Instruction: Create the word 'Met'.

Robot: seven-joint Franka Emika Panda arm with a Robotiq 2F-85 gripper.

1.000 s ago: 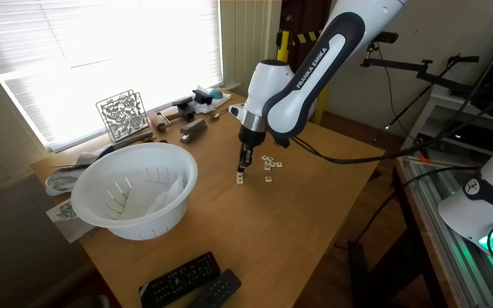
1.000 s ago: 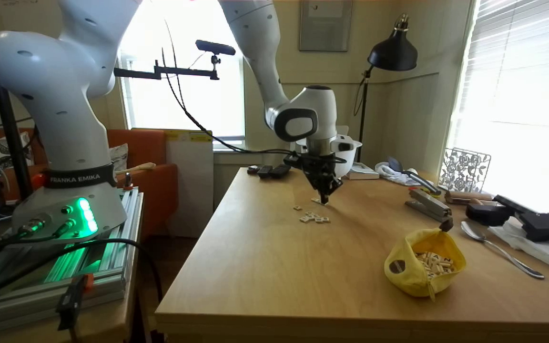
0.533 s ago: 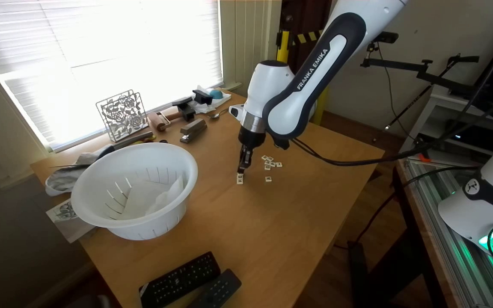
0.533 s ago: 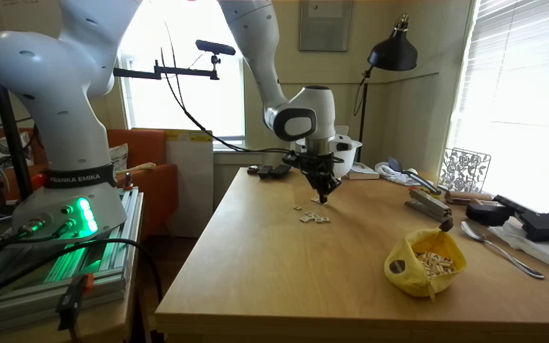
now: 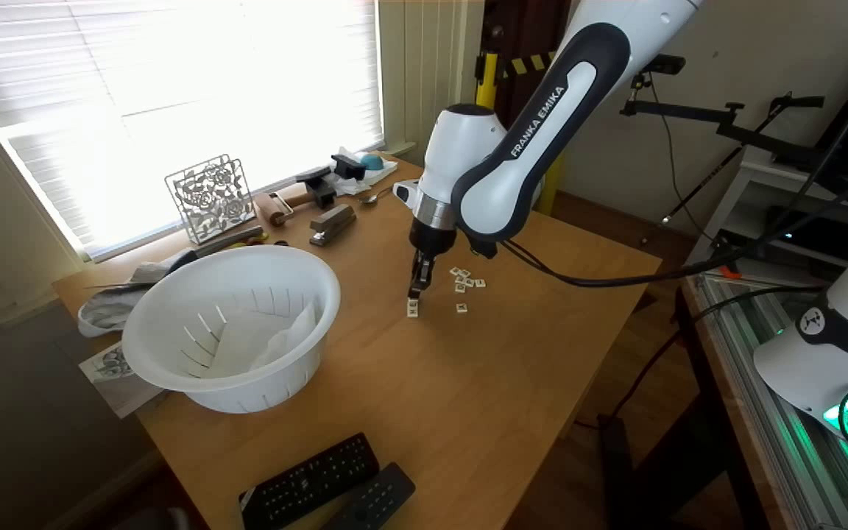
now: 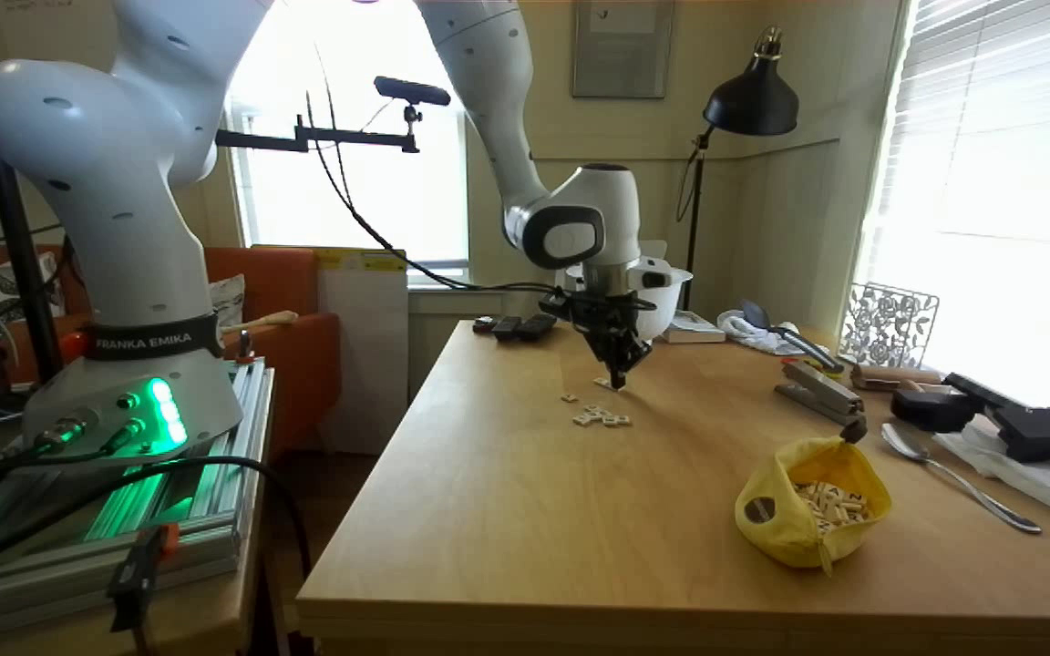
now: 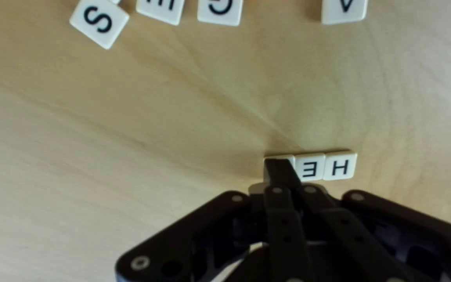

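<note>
table [image 5: 468, 383], bowl [image 5: 174, 316], pouch [image 6: 794, 538], tool [image 7: 282, 166] partly hiding tile [image 7: 291, 159]

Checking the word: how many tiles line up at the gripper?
3. Wrist view: H tile at right, E tile in the middle, third tile at left, mostly hidden by the gripper, letter unseen.

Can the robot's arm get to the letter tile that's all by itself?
Probably yes. That tile lies apart from the bunch of tiles, and I see nothing between it and the gripper. The gripper is closed, though, so it would likely have to lift and open before grabbing.
</note>
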